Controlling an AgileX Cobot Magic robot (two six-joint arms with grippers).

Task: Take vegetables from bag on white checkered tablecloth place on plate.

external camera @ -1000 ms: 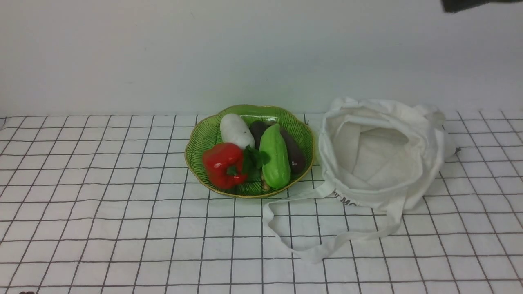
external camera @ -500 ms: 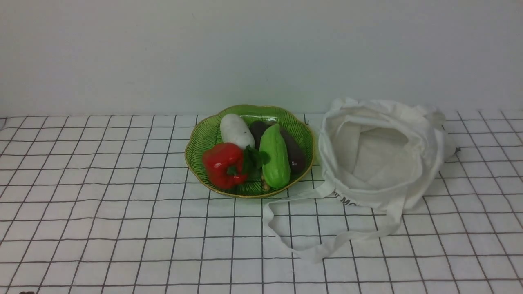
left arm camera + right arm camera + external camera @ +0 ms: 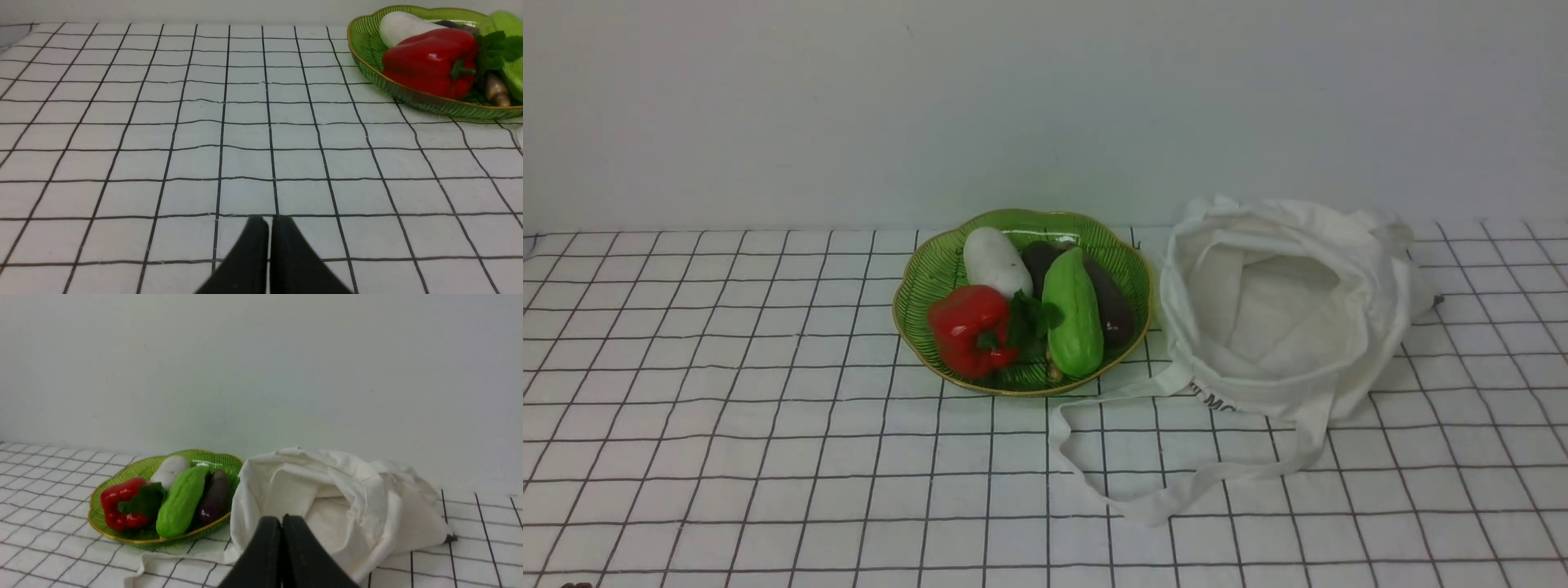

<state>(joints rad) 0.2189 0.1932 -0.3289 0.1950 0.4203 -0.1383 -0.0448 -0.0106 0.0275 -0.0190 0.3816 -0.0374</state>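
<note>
Radish [image 3: 995, 260] is lying on the plate [image 3: 931, 273] beside the red pepper [image 3: 968, 327], with the bag [image 3: 1282, 327] nearby. Left tool [image 3: 269, 221] and right tool [image 3: 281, 519] are hanging clenched, empty. The dark arm piece seen earlier at the front view's upper right is no longer showing.

small black lettering [image 3: 1211, 399] on the bag [image 3: 1372, 327] side, partly hidden, only "MO" legible
</note>
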